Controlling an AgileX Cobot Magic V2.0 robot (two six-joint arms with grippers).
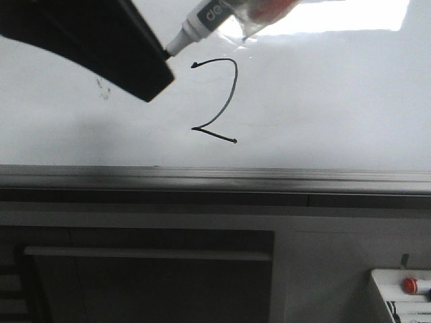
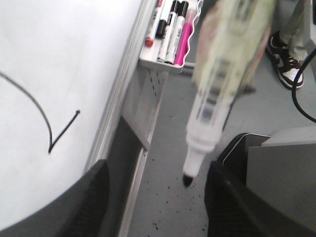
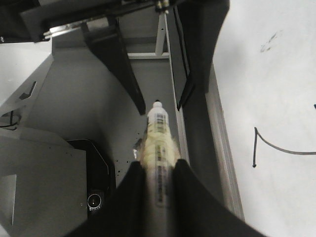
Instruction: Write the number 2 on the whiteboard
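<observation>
The number 2 point(image 1: 222, 101) is drawn in thin black line on the whiteboard point(image 1: 323, 101). Part of it shows in the left wrist view point(image 2: 44, 113) and in the right wrist view point(image 3: 276, 148). My right gripper point(image 3: 158, 168) is shut on a white marker point(image 3: 159, 128) with its cap off. The marker point(image 1: 202, 23) is off the board, up and to the left of the digit. My left gripper point(image 2: 158, 170) is open, and the marker's black tip point(image 2: 188, 180) sits between its fingers point(image 1: 121, 54) without being gripped.
A small dark smudge point(image 1: 103, 87) lies left of the digit. The grey frame edge point(image 1: 215, 176) runs below the board. A tray point(image 2: 165, 61) with several markers hangs at the frame, also seen in the front view point(image 1: 404, 289). A person's shoe point(image 2: 286, 61) and a cable are on the floor.
</observation>
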